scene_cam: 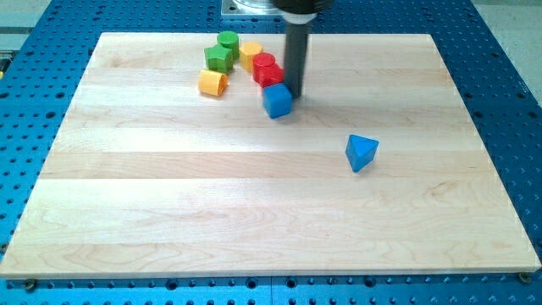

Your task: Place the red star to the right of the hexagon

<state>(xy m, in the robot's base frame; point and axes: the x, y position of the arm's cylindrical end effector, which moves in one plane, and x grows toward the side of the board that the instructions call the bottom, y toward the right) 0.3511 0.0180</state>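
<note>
My tip (295, 93) rests on the board near the view's top, just right of a blue cube (277, 100) and right of the red blocks. The red star (272, 76) lies just left of the rod, with a red round block (264, 61) touching it above. A yellow block (251, 53), partly hidden, sits above-left of the red ones. A green star (218, 58) and a green cylinder (227, 41) stand to the left. A yellow half-cylinder-like block (212, 83) lies below the green star.
A blue triangular block (362, 152) lies alone right of centre. The wooden board (271, 212) rests on a blue perforated table (500, 68). The arm's base (254, 7) is at the view's top edge.
</note>
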